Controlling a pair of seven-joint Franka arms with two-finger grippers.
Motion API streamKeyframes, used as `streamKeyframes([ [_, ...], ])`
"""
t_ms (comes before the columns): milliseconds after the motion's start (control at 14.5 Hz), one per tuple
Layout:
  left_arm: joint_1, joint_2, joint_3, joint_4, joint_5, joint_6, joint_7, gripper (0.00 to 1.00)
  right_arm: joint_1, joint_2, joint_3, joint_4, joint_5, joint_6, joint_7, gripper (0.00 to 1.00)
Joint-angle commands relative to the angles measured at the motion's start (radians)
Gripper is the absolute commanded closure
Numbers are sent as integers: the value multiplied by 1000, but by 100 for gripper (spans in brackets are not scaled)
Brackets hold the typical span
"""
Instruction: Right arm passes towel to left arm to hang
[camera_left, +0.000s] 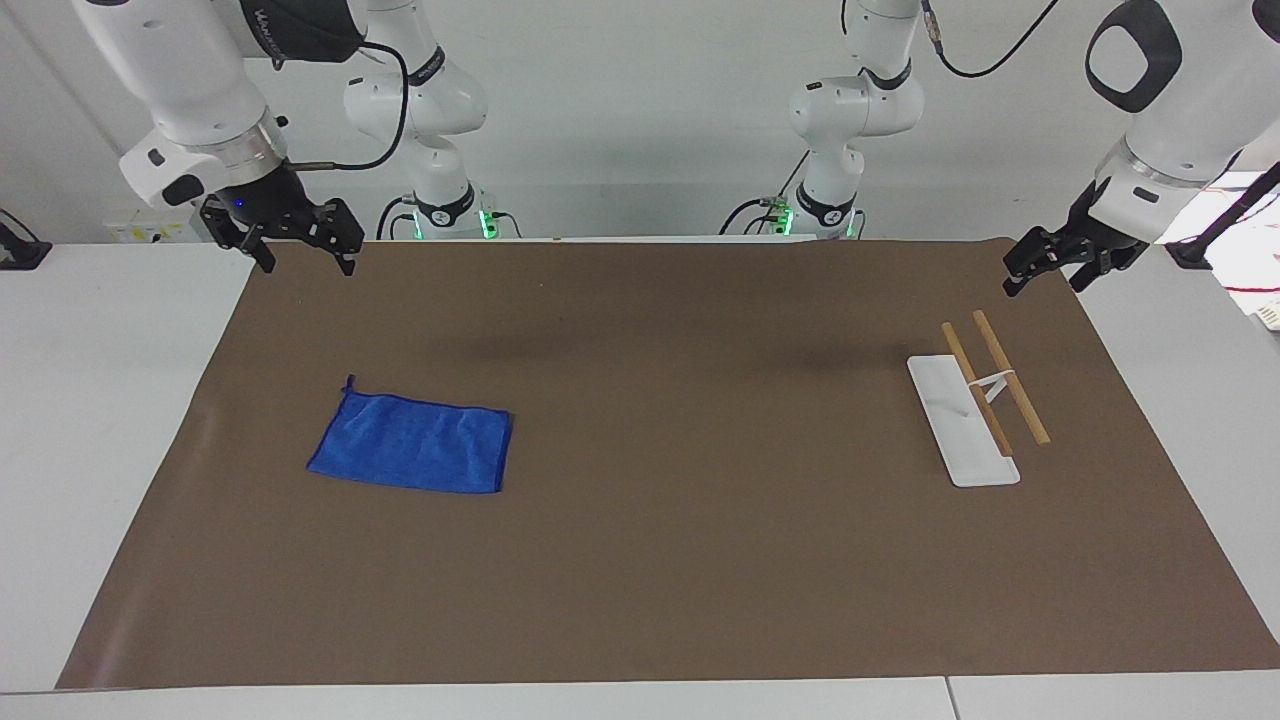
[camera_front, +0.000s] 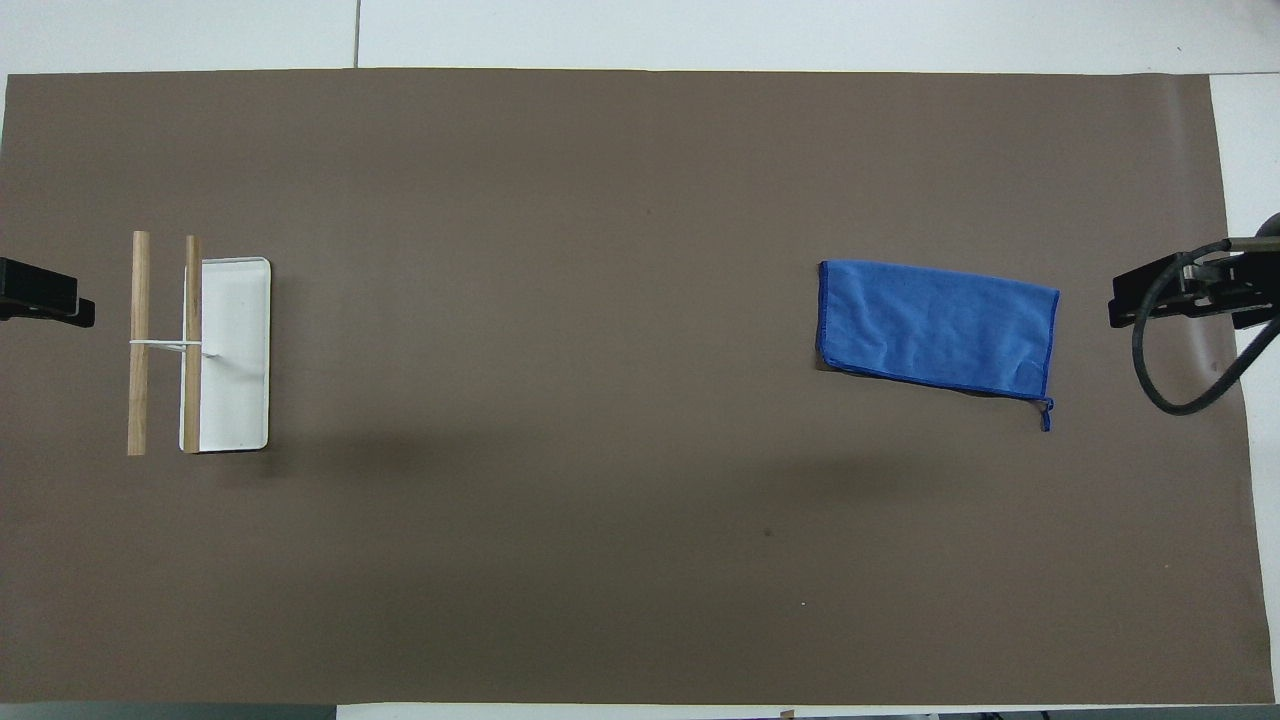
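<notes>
The blue towel (camera_left: 412, 445) lies flat on the brown mat, toward the right arm's end of the table; it also shows in the overhead view (camera_front: 935, 325). My right gripper (camera_left: 307, 262), with its blue light, hangs open and empty above the mat's edge, apart from the towel; its tip shows in the overhead view (camera_front: 1180, 290). My left gripper (camera_left: 1043, 285) hangs open and empty above the mat's corner at the left arm's end, and shows at the overhead view's edge (camera_front: 45, 300). Both arms wait.
A small hanging rack (camera_left: 965, 420) with a white base and two wooden bars stands toward the left arm's end of the table, seen in the overhead view (camera_front: 235, 350) too. The brown mat (camera_left: 700, 560) covers most of the white table.
</notes>
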Motion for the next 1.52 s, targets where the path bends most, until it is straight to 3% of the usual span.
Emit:
streamKeyframes([
  [0,-1,-22,0,-23,-2,16,2,0,-1,-14,2,-9,-16,-4,-10,0],
  [1244,-3,-22,0,-23,-2,17,2,0,-5,-17,-1,-16,-10,-3,-2,0],
  [1451,-3,-22,0,-23,-2,17,2,0,-4,-66,-3,-128,-4,81,-1,0],
])
